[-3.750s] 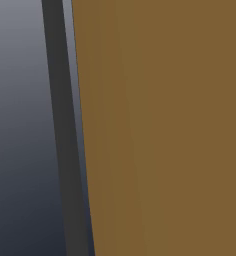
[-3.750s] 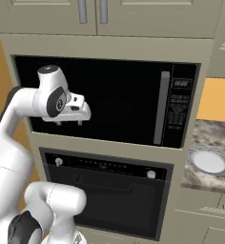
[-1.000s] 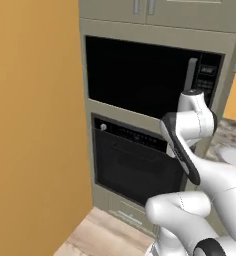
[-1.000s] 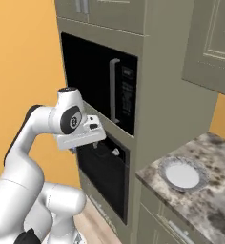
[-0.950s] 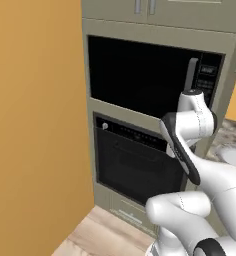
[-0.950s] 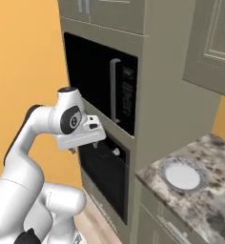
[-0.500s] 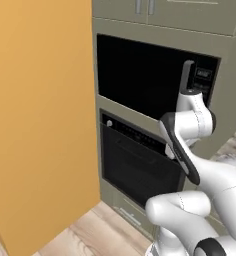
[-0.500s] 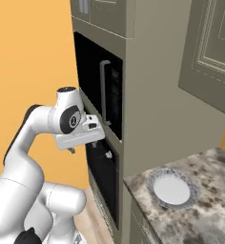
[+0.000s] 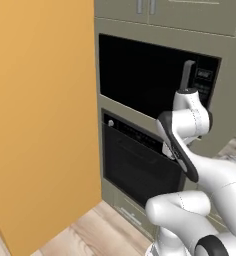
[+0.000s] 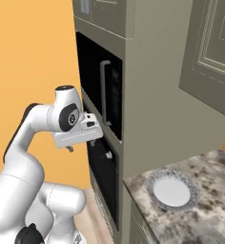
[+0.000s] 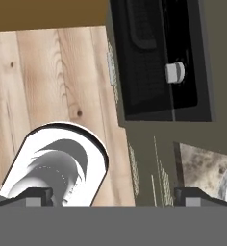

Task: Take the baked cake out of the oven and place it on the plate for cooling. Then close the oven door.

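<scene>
Oven shut, arm hanging in front of it

In the left base view an orange wall (image 9: 40, 115) is standing left of the oven (image 9: 140, 160), whose oven door (image 9: 135, 170) is sitting closed and upright, long axis horizontal, under the microwave (image 9: 140, 75). The right base view is adding the plate (image 10: 170, 190) lying flat near the stone counter's (image 10: 205, 214) front edge, and the gripper (image 10: 71, 147); I cannot tell its jaw state. The hand view is looking down at an oven knob (image 11: 174, 72).
</scene>
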